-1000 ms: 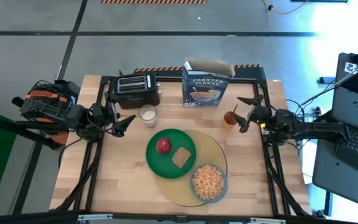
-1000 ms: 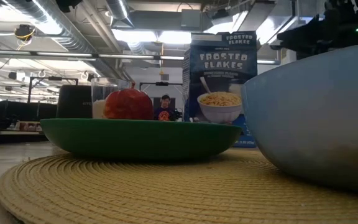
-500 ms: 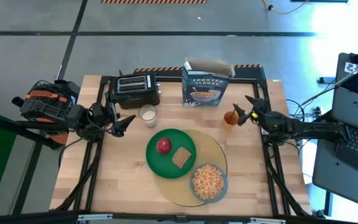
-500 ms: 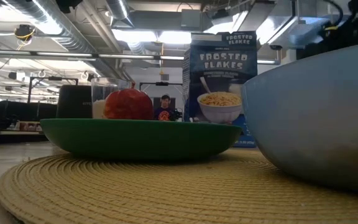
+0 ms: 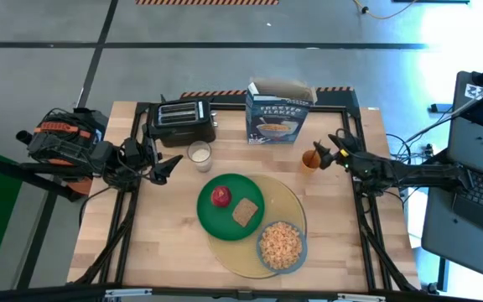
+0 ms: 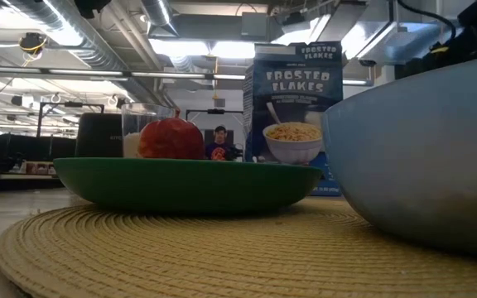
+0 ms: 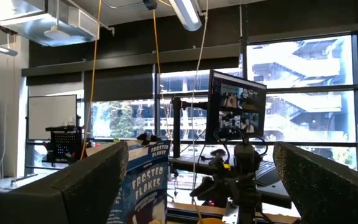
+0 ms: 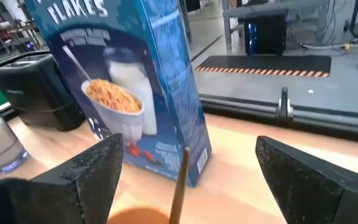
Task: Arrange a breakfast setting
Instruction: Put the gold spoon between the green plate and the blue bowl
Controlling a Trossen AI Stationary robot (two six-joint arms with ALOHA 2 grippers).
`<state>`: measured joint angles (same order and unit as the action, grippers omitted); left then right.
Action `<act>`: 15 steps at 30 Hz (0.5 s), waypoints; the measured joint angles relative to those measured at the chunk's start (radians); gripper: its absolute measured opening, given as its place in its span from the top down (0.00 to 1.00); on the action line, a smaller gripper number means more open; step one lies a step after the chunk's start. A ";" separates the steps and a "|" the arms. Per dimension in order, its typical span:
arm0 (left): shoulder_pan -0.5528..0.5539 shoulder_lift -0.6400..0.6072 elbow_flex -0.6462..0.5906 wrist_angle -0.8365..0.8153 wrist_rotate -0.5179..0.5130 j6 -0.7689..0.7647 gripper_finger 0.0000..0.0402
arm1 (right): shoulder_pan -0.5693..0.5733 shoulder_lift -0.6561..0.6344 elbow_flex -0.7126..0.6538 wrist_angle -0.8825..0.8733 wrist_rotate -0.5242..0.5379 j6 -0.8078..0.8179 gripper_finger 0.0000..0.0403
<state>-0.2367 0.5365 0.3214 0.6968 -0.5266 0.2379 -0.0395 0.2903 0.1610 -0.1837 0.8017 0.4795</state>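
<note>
Setting is looking near done: plate (image 5: 230, 206) with apple (image 5: 220, 196) and toast (image 5: 244, 211) sitting on the mat (image 5: 290, 205), bowl (image 5: 281, 245) at the mat's near-right edge. Right gripper (image 5: 332, 151) is hovering open just right of the cup (image 5: 310, 159), which stands upright right of the mat; next move probably needs it clearing the cup's straw without tipping it. Left gripper (image 5: 168, 168) is waiting open beside the milk (image 5: 199, 153); box (image 5: 277, 116) is standing upright behind the mat, front facing it.

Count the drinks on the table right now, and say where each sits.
2. The milk glass stands near the toaster, beside the open left gripper. The orange cup stands right of the cereal box, at the open right gripper. None seems hidden.
</note>
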 joint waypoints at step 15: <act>0.000 0.000 0.000 0.000 0.000 0.000 0.01 | 0.000 0.051 -0.077 0.146 -0.100 -0.015 0.17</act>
<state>-0.2367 0.5365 0.3210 0.6968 -0.5270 0.2379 -0.0395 0.3418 0.0837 -0.0380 0.7017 0.4648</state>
